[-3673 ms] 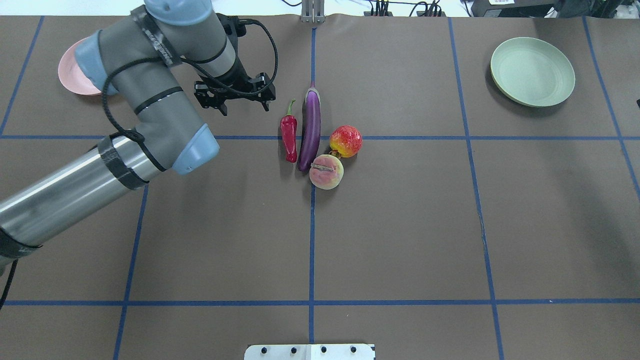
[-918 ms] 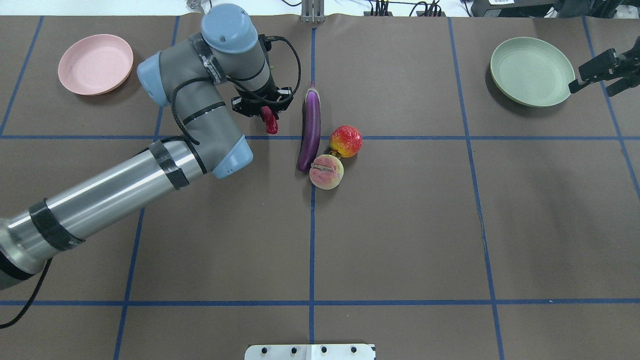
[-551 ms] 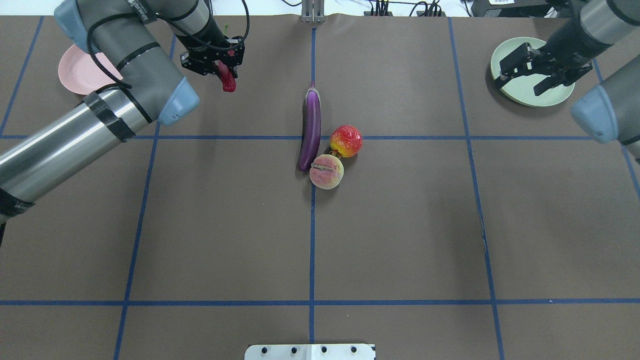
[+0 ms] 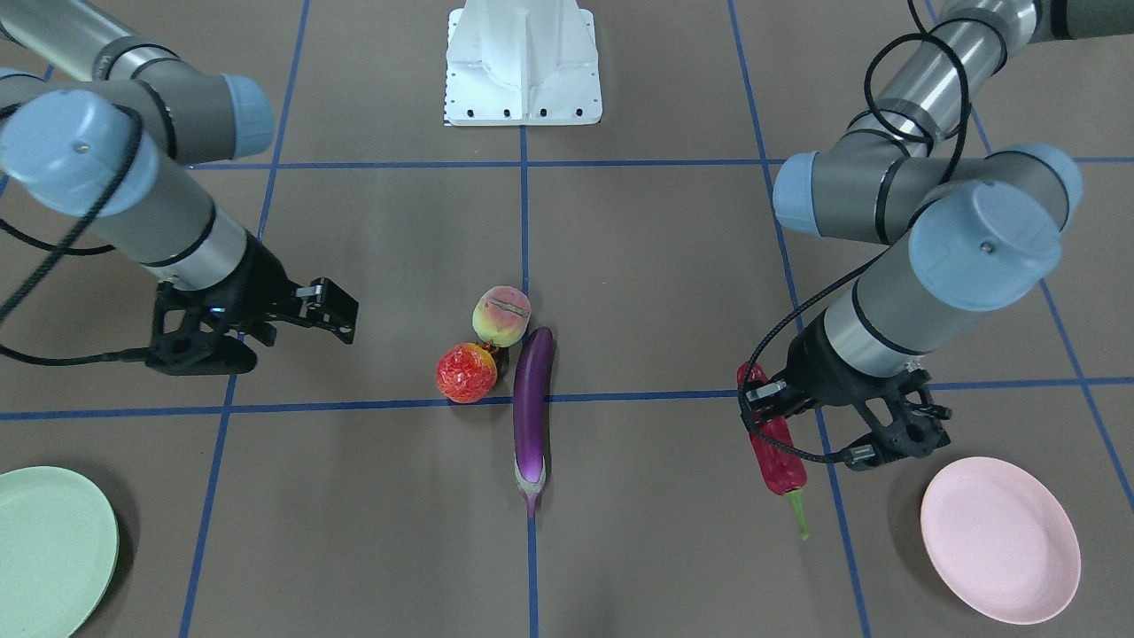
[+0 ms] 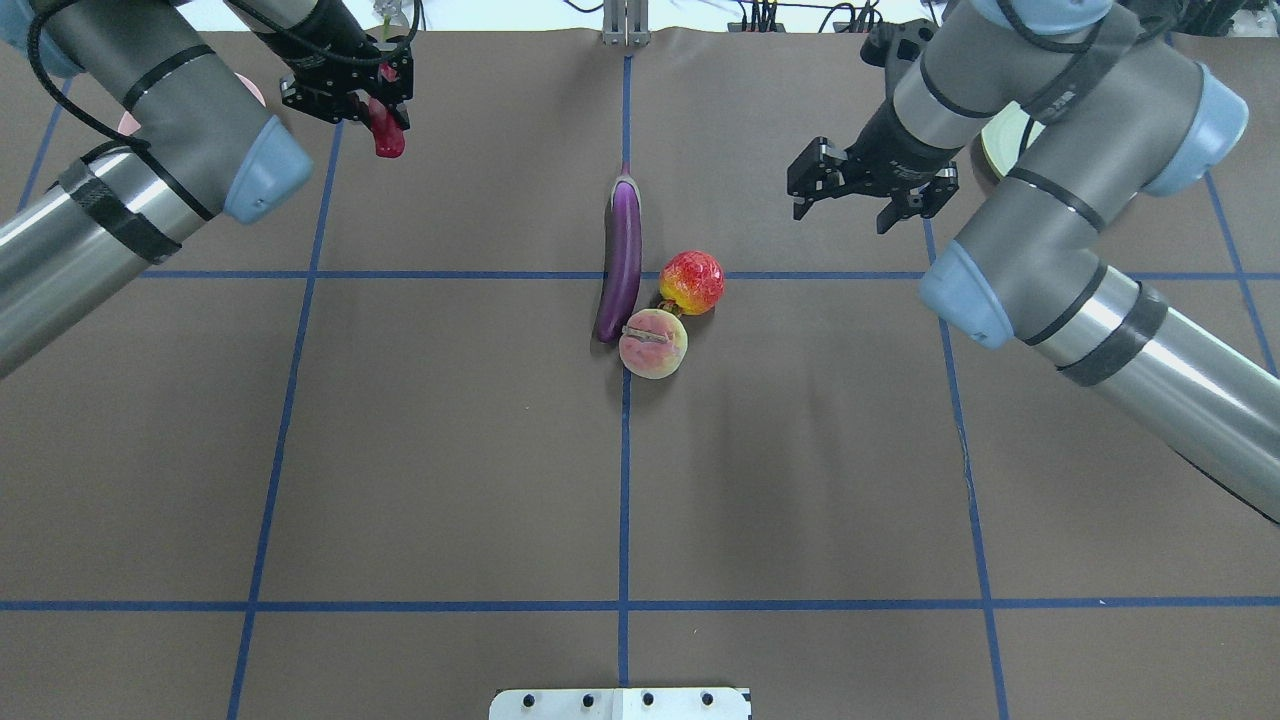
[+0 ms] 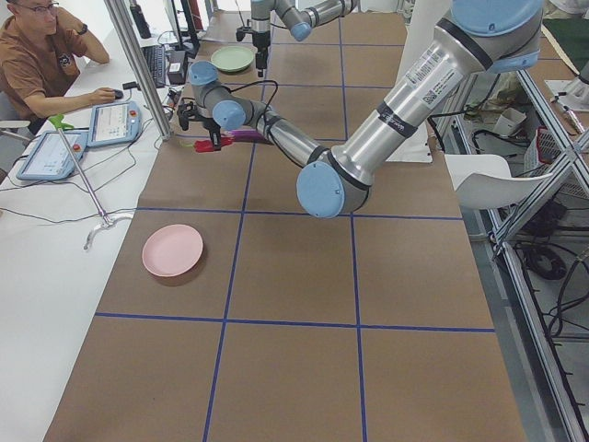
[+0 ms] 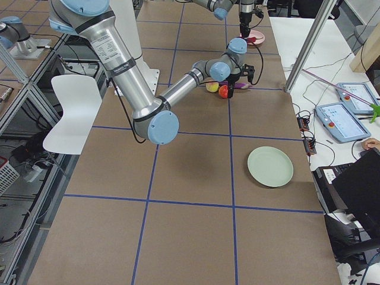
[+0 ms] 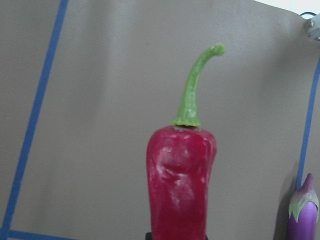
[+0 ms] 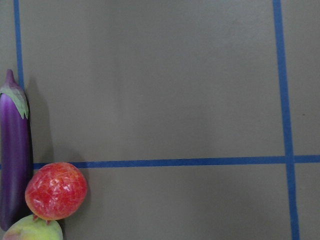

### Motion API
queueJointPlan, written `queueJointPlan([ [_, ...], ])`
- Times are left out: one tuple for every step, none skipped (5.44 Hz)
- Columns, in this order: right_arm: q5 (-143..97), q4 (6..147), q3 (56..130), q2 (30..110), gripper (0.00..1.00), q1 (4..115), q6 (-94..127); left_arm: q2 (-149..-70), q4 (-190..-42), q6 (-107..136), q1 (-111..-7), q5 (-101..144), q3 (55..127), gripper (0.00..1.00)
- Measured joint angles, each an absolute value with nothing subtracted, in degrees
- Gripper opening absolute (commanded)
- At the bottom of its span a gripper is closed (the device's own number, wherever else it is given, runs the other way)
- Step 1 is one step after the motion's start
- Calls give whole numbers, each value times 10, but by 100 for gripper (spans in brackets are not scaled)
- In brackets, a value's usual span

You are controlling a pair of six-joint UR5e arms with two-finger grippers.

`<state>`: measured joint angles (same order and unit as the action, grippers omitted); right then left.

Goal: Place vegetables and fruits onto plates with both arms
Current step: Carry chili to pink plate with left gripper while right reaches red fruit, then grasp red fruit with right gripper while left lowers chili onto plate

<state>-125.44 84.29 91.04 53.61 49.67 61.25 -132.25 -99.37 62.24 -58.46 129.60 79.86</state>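
Left hand holds the chili; right hand hangs open with nothing in it.

The left hand [image 5: 368, 100] is clamped on the one dark red chili pepper [image 4: 777, 447], green stem pointing away from it, above the desk [image 5: 450, 450] at its far left, just beside the pink plate [image 4: 999, 539]. The right hand [image 5: 845, 205], jaws spread wide, hovers right of the middle cluster: one purple eggplant [image 5: 622, 255], one peach [image 5: 652, 343] and one red-orange fruit [image 5: 691, 281]. There are two plates; the mint green plate [image 4: 49, 549] sits far right.

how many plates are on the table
2. The pink plate lies at the end of the table on the robot's left, the green plate at the end on its right. Neither holds anything.
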Motion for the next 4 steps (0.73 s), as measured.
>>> queueJointPlan([
  [-1218, 837, 861, 486, 98, 468, 644, -1306, -937, 570, -601, 1294, 825, 0],
  [-1191, 813, 816, 455, 98, 448, 668, -1301, -908, 517, -628, 1291, 808, 0],
  [-1175, 784, 771, 428, 99, 435, 693, -1302, -920, 470, -657, 1287, 746, 0],
  [-1165, 774, 741, 408, 98, 425, 710, -1306, -972, 438, -677, 1269, 663, 0],
])
